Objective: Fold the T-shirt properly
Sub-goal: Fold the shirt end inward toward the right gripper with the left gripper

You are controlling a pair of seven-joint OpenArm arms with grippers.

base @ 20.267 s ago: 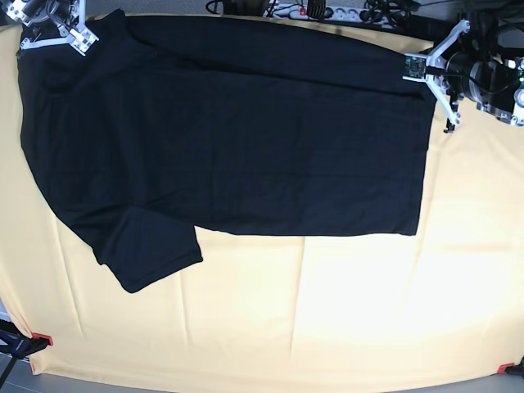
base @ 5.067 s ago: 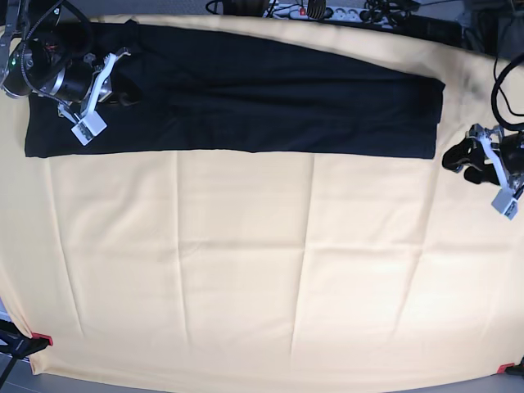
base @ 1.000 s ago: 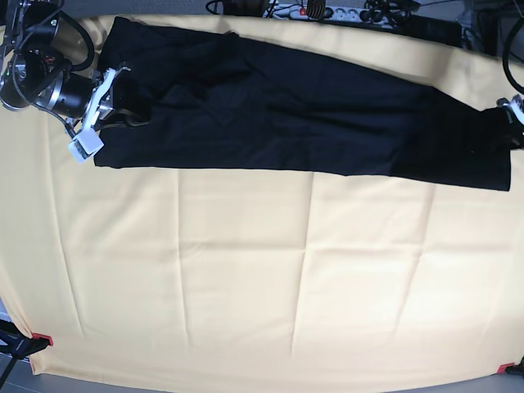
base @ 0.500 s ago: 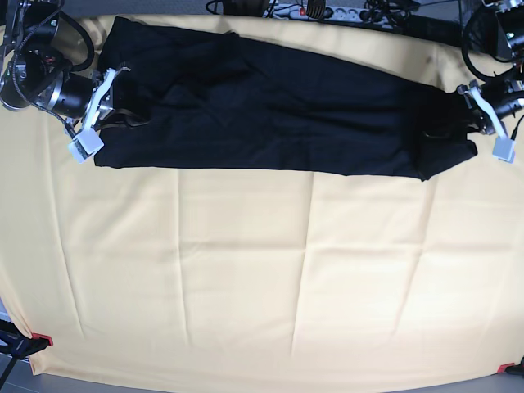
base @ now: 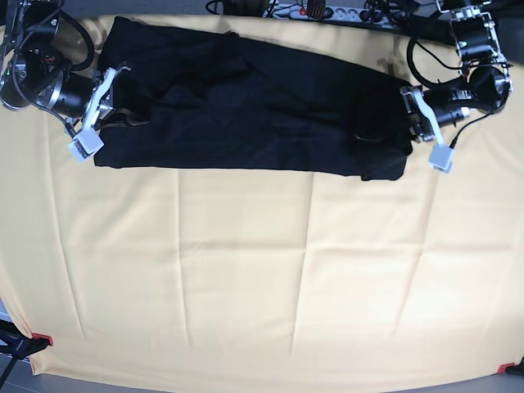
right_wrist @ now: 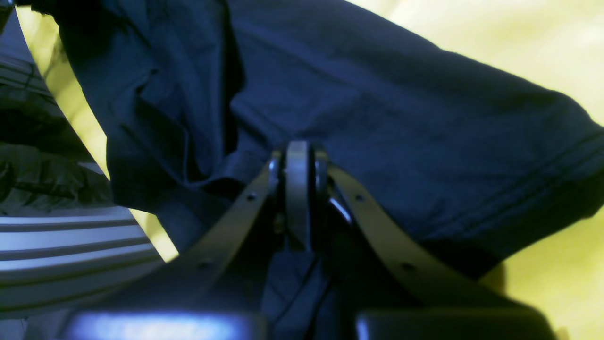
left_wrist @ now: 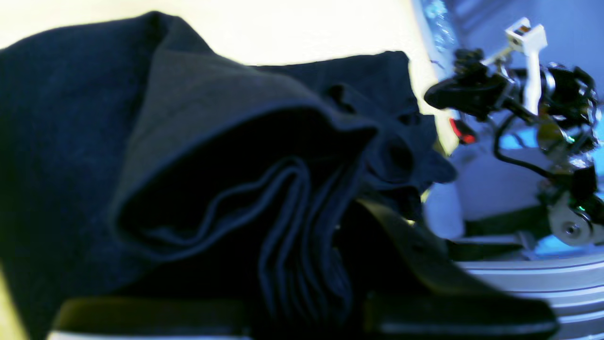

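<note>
Nearest me the yellow tablecloth [base: 246, 278] on the desk lies bare, lightly creased. Beyond it the T-shirt [base: 246, 106] sits as a long black band along the far side, running left to right.

On the scene's right, my left end effector [base: 412, 117] has the hem end gathered up; in its wrist view several layers of stitched edge bunch between the jaws, so I read it as clamped on fabric, with that end doubled back over the band. On the scene's left, my right end effector [base: 115, 102] is closed on the cloth near the sleeve end; its wrist view shows the jaws meeting with fabric pinched and wrinkled around them.

My worry is the thick bunch in the left grip. If some layers slip out as I carry it across, the fold will land skewed or lumpy. If the right grip gives, the whole band could drag along the tablecloth and ruck it. The far edge lies close to the cables [base: 327, 12] behind the desk.
</note>
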